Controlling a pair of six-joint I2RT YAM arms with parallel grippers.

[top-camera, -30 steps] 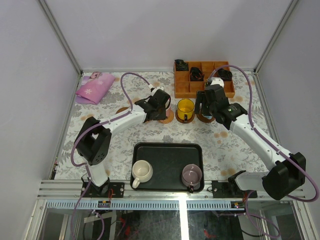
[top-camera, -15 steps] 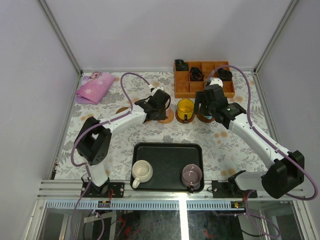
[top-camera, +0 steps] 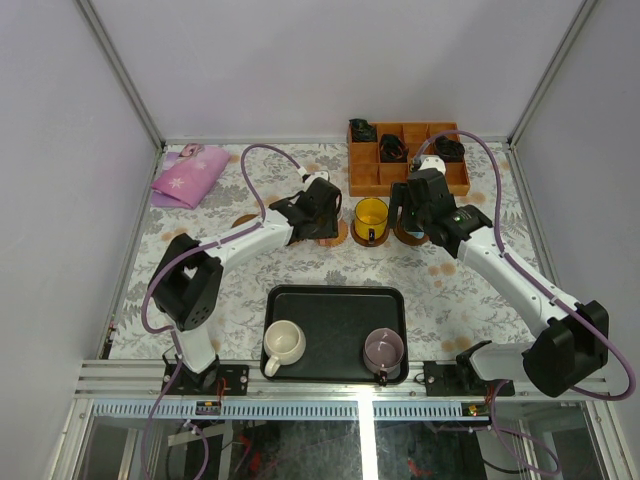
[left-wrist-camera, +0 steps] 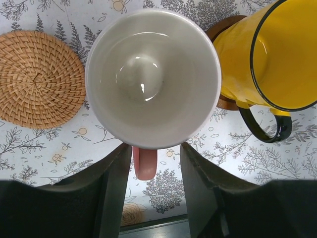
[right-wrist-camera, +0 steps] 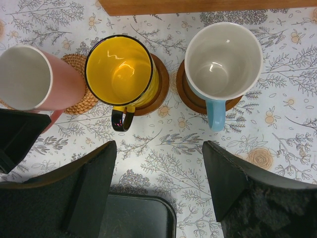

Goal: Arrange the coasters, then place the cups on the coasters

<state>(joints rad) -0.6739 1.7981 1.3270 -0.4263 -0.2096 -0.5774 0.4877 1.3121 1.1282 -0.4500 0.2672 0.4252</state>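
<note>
- While the pink cup (left-wrist-camera: 152, 74) stands on the bench (top-camera: 450, 290), the left jaws sit apart on either side of its handle (left-wrist-camera: 144, 163), gripping nothing. A retreat that drifts sideways could hook that handle and drag or tip the cup.
- From the right wrist view the pink cup appears to rest on a woven coaster (right-wrist-camera: 75, 63), but it hides most of the disc, so its centring cannot be told. A cup set off-centre could rock at the slightest nudge.
- The yellow cup (left-wrist-camera: 267, 54) sits on a dark coaster (right-wrist-camera: 159, 89) just beside the pink one. A swing of the left jaws toward it could knock it off.
- The right jaws hang wide apart and empty, on the near side of the yellow cup and the blue cup (right-wrist-camera: 223, 59). The blue cup stands on its own dark coaster (right-wrist-camera: 190, 101), handle pointing back at the jaws, where a forward move could clip it.
- A bare woven coaster (left-wrist-camera: 37, 79) lies just left of the pink cup, light enough to skid if brushed.
- The cream cup (top-camera: 284, 342) and mauve cup (top-camera: 384, 348) stand in the black tray (top-camera: 335, 297), not yet placed.
</note>
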